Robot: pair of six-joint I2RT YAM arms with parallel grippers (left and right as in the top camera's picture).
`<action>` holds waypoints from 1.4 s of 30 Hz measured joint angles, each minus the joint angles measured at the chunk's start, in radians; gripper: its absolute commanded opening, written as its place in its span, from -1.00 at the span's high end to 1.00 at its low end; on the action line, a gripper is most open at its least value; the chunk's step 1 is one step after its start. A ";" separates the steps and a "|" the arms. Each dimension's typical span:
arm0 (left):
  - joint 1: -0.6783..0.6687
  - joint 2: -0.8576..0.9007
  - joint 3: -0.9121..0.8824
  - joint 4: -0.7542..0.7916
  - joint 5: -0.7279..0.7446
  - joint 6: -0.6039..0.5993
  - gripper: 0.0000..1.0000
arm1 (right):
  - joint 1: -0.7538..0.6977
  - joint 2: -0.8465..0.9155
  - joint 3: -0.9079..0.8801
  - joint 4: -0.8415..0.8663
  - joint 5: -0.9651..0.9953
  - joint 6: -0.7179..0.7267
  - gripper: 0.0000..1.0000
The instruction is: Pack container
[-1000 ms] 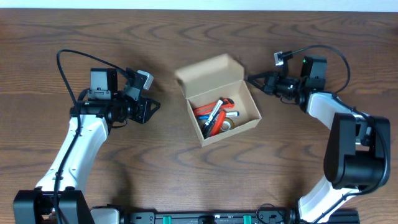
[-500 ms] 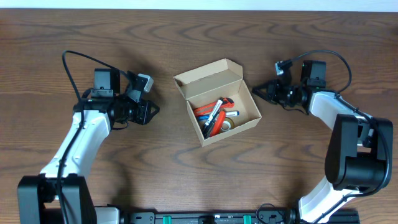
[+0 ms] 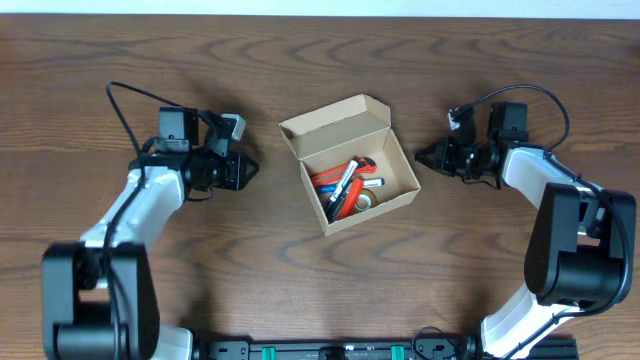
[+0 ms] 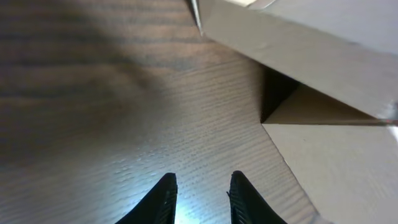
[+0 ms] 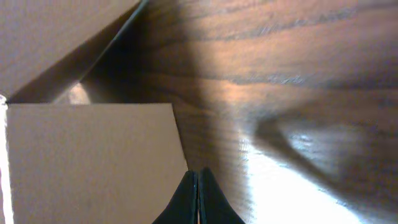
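Note:
The container (image 3: pixel 335 122) is a small tan cardboard box at the table's middle, its flap lid standing open at the back. Inside lie red and black tools, a blue marker and a roll of tape (image 3: pixel 366 200). My left gripper (image 3: pixel 252 168) hovers left of the box and points at it, a hand's width away. Its fingers stand slightly apart over bare wood (image 4: pixel 202 180), with the box wall (image 4: pixel 336 162) ahead on the right. My right gripper (image 3: pixel 420 156) is shut and empty, its tip close to the box's right wall. In the right wrist view the gripper (image 5: pixel 198 173) sits at the edge of the cardboard wall (image 5: pixel 93 162).
Dark wood table (image 3: pixel 320 280) all around the box. Cables loop off both wrists (image 3: pixel 125 110) (image 3: pixel 540 95). The arm bases sit at the front edge, left and right.
My right gripper has swung toward the front, from beside the lid to beside the box's right wall. The left arm shifted slightly and its jaws narrowed a little.

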 measured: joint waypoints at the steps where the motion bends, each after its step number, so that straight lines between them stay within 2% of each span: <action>1: -0.003 0.019 0.000 0.012 0.003 -0.018 0.48 | -0.001 0.000 0.000 0.001 0.001 0.000 0.97; 4: -0.020 0.067 0.000 0.062 0.026 -0.077 0.52 | -0.001 0.000 0.000 0.001 0.002 0.000 0.97; 5: -0.029 0.078 0.000 0.092 0.034 -0.106 0.61 | 0.000 0.000 0.000 0.001 0.002 0.000 0.97; 7: -0.048 0.093 0.000 0.163 0.052 -0.174 0.71 | -0.001 0.000 0.000 0.002 0.004 0.000 0.97; 9: -0.065 0.103 -0.001 0.261 0.077 -0.241 0.72 | -0.001 0.000 0.000 0.014 0.003 0.000 0.97; 14: -0.094 0.129 0.000 0.533 0.142 -0.483 0.77 | 0.000 0.000 0.001 0.049 0.003 0.011 0.97; 17: -0.097 0.161 0.001 0.624 0.164 -0.611 0.78 | -0.001 0.000 0.004 0.069 0.004 0.018 0.97; 20: -0.097 0.186 0.001 0.628 0.179 -0.684 0.80 | -0.001 0.000 0.007 0.075 0.004 0.026 0.97; 25: -0.095 0.190 0.001 0.618 0.190 -0.737 0.81 | -0.001 0.000 0.008 0.075 0.006 0.030 0.97; 32: -0.095 0.190 0.001 0.472 0.217 -0.745 0.80 | -0.014 0.000 0.009 0.076 0.008 0.034 0.98; 36: -0.095 0.190 0.001 0.465 0.216 -0.744 0.75 | -0.035 0.000 0.009 0.076 0.008 0.034 0.97; 42: -0.103 0.194 0.001 0.480 0.205 -0.764 0.78 | -0.064 0.000 0.009 0.076 0.008 0.034 0.97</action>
